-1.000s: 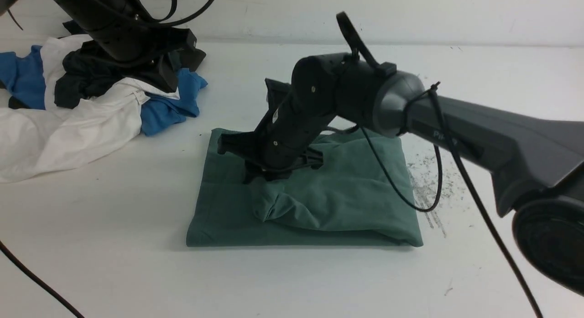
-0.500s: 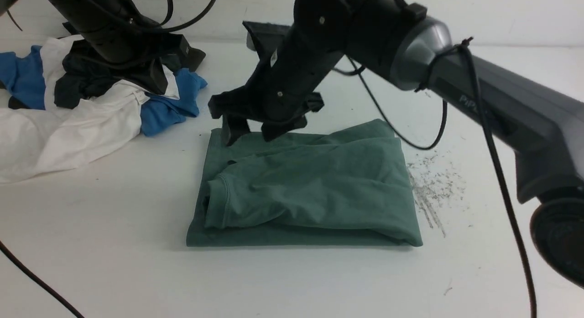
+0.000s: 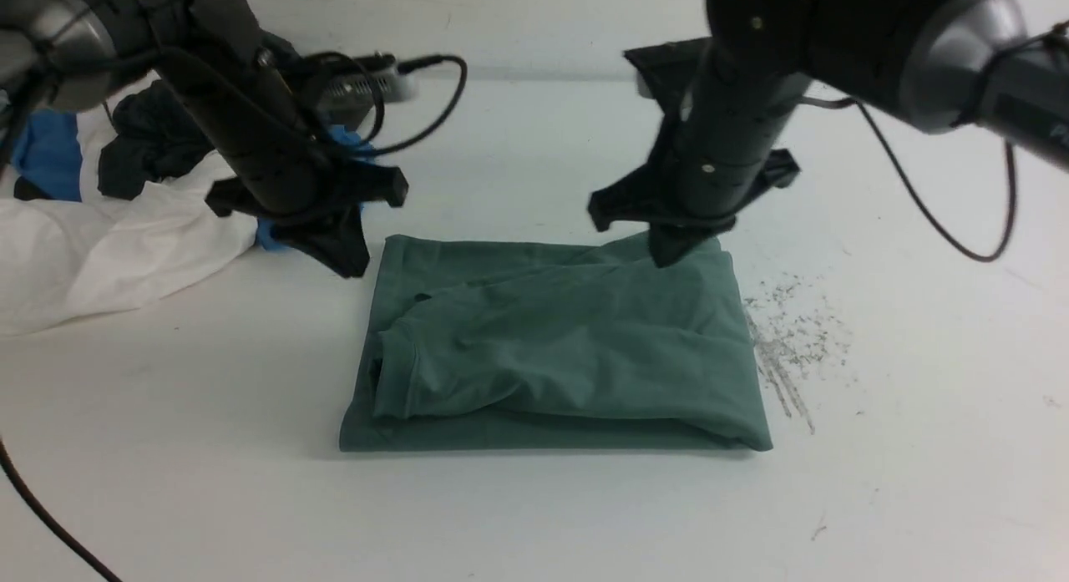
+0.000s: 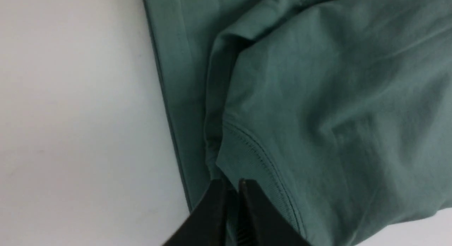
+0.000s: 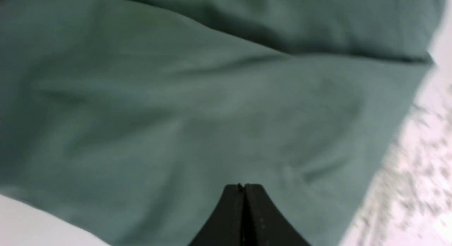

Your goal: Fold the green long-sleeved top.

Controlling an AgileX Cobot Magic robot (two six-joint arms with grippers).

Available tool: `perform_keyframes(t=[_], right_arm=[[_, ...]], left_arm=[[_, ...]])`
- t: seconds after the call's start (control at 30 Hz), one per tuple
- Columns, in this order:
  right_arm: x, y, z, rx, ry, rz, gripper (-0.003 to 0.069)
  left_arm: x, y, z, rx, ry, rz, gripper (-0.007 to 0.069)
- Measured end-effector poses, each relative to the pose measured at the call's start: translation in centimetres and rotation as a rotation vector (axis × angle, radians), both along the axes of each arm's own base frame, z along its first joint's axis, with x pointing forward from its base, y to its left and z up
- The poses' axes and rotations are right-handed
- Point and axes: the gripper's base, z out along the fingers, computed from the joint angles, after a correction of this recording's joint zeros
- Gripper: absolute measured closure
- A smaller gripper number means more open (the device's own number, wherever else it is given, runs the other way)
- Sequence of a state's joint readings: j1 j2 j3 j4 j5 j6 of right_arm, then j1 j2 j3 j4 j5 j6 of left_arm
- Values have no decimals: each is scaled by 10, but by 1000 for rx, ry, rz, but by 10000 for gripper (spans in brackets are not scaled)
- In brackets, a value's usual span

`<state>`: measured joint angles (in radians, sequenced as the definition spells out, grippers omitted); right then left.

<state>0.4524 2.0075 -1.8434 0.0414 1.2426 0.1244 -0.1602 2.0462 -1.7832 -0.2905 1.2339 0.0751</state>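
My two sets of jaws hung at the far corners of a folded green long-sleeved top (image 3: 551,348) on a white bench (image 3: 534,523).

The top lay in a flat, rough rectangle below and between my jaws, reaching from them towards my base, with a ribbed cuff (image 3: 394,373) on the folded layer near my left jaws. My left jaws were parted by only a thin slit and held nothing, their tips just over the top's edge. My right jaws were pressed fully together, empty, well above the cloth. A heap of blue, white and dark clothes (image 3: 108,248) lay on the outer side of my left jaws, and grey scuff marks (image 3: 785,348) on the outer side of my right jaws.
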Motion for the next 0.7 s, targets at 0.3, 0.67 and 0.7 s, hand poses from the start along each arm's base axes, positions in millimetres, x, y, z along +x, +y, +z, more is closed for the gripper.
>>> perform_keyframes(t=[0.3, 0.67, 0.7], right_arm=[[1, -20, -8, 42, 59, -4, 673], [1, -20, -8, 40, 56, 9, 674], [1, -20, -8, 39, 55, 13, 674]], left_arm=[[13, -8, -56, -3, 107, 3, 228], [18, -16, -73, -71, 136, 21, 490], [19, -16, -71, -73, 128, 6, 554]])
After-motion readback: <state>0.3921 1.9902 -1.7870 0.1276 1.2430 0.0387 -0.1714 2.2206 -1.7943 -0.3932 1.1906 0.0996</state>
